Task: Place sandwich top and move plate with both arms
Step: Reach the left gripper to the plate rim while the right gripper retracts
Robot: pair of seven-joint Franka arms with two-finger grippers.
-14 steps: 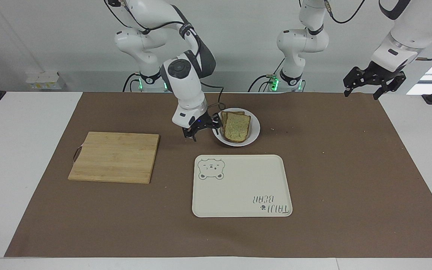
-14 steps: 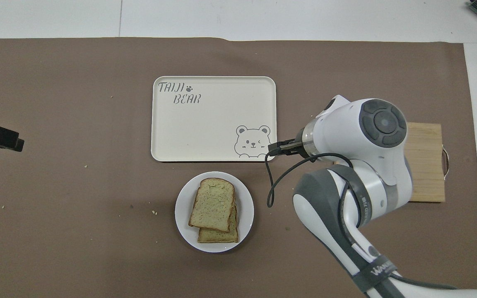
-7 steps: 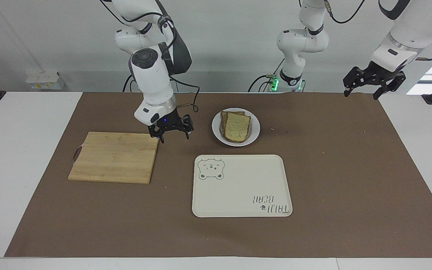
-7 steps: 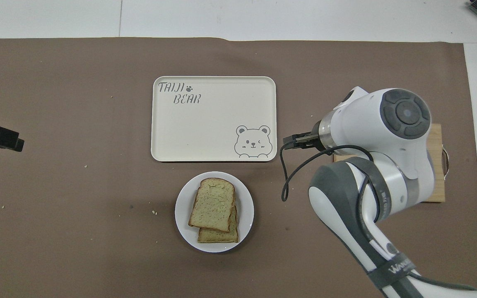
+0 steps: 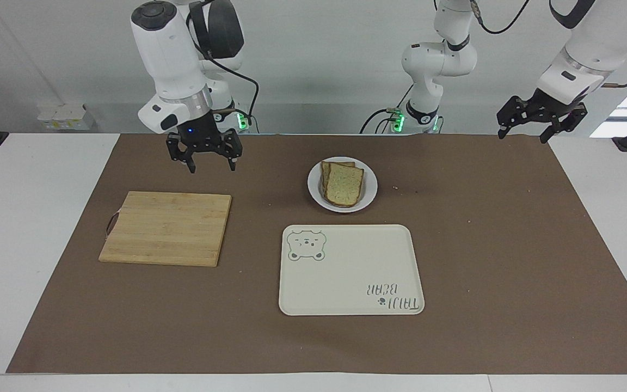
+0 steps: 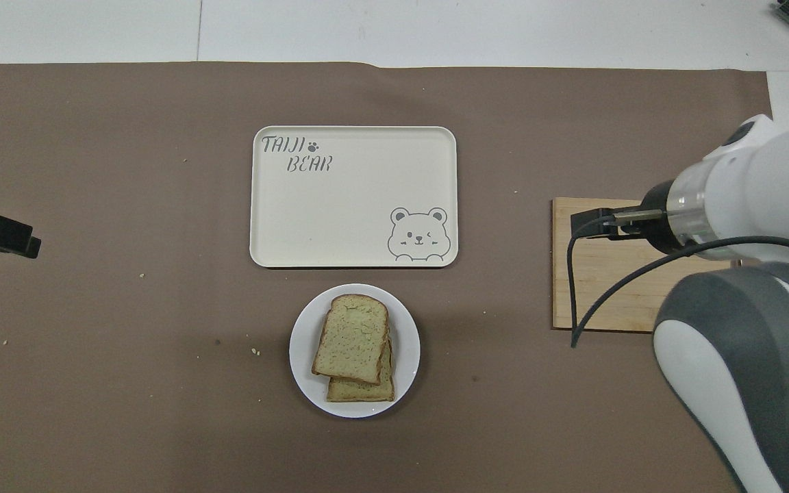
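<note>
pincers open wide, empty: right pincer point(image 5: 210, 161); left pincer point(image 5: 526, 133)

Only readable text: "TAIJI BEAR" with a paw print, upper left corner of the cream tray point(image 6: 353, 195), overhead view.

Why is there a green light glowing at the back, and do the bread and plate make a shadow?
Facing view: green lamps glow at the arm bases. Overhead view: the plate casts only a faint soft shadow on the brown mat, and the top bread slice darkens the slice under it.
</note>
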